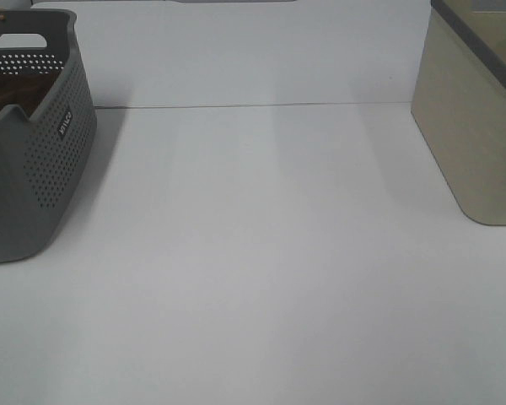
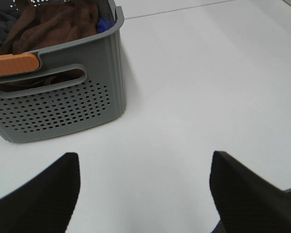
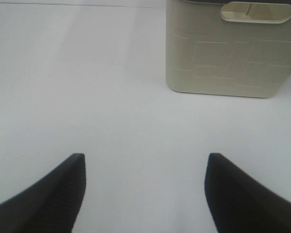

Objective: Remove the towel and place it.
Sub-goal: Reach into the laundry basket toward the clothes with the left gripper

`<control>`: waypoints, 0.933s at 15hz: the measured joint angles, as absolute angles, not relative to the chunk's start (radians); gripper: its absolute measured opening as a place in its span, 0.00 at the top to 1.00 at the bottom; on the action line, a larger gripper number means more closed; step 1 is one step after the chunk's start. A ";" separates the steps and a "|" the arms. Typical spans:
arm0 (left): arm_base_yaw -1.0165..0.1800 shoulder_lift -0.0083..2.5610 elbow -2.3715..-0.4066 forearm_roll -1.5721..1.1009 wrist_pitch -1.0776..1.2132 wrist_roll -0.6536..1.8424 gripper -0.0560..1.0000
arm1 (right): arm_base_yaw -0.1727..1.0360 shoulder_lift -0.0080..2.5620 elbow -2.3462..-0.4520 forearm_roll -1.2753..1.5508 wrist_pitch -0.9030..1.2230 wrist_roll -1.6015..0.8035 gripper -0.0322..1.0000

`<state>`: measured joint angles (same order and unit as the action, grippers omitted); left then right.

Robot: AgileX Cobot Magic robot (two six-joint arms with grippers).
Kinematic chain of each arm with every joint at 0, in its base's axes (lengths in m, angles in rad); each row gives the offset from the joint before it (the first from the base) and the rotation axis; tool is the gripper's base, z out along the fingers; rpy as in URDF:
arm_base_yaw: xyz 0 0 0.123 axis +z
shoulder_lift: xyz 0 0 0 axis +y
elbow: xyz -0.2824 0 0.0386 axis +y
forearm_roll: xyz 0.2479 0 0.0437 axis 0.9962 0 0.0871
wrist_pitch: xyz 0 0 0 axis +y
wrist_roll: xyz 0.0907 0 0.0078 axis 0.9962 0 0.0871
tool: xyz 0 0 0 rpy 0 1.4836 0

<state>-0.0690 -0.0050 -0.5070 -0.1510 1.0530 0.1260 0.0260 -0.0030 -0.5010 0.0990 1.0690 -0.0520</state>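
The dark brown towel (image 2: pixel 53 26) lies crumpled inside the grey perforated basket (image 2: pixel 63 111), beside a dark grey-blue cloth (image 2: pixel 2 22). In the exterior high view the basket (image 1: pixel 42 169) stands at the far left, with a strip of brown towel (image 1: pixel 13 97) showing inside. Neither arm shows in that view. My left gripper (image 2: pixel 145 187) is open and empty, above the white table a short way from the basket's handle side. My right gripper (image 3: pixel 145 187) is open and empty, above the table facing the beige bin.
A beige bin (image 1: pixel 481 118) with a dark rim stands at the far right; it also shows in the right wrist view (image 3: pixel 230 48). The basket has an orange handle grip (image 2: pixel 14 64). The white table (image 1: pixel 270 270) lies between basket and bin.
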 joint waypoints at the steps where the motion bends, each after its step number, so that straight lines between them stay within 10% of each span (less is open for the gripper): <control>1: -0.069 -0.005 -0.507 -0.151 1.053 0.126 0.27 | 0.026 -0.003 -0.501 0.099 1.069 -0.052 0.33; 14: -0.069 -0.005 -0.507 -0.151 1.053 0.126 0.27 | 0.026 -0.003 -0.501 0.099 1.069 -0.052 0.33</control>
<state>-0.0690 -0.0050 -0.5070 -0.1510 1.0530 0.1260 0.0260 -0.0030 -0.5010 0.0990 1.0690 -0.0520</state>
